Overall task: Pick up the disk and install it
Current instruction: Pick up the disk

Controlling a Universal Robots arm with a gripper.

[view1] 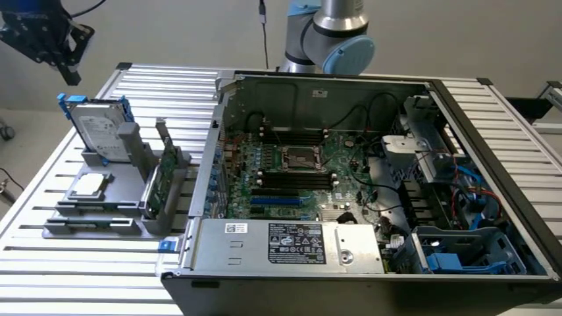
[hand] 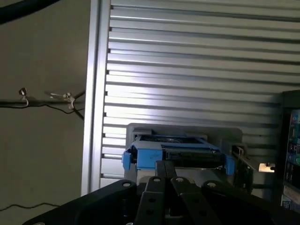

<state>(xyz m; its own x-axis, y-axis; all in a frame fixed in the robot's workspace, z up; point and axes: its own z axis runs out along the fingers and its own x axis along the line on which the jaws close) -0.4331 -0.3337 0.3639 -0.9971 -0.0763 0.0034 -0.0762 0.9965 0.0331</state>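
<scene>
The disk (view1: pixel 97 128) stands upright on edge in a grey holder (view1: pixel 118 224) at the exterior view's left, a silver drive with a white label in a blue carrier. My black gripper (view1: pixel 68 71) hangs above and slightly to the left of it, clear of its top edge. In the wrist view the disk (hand: pixel 178 152) appears edge-on with blue tabs at both ends, and my gripper (hand: pixel 166 169) sits just short of it. The fingers are shut together with nothing between them.
The holder also carries a green circuit card (view1: pixel 158 181) and a small silver chip (view1: pixel 91 186). The open computer case (view1: pixel 491 141) lies to the right, with a power supply (view1: pixel 281 243) in front and a blue drive bay (view1: pixel 457 253). All rest on a slatted aluminium table (view1: pixel 52 263).
</scene>
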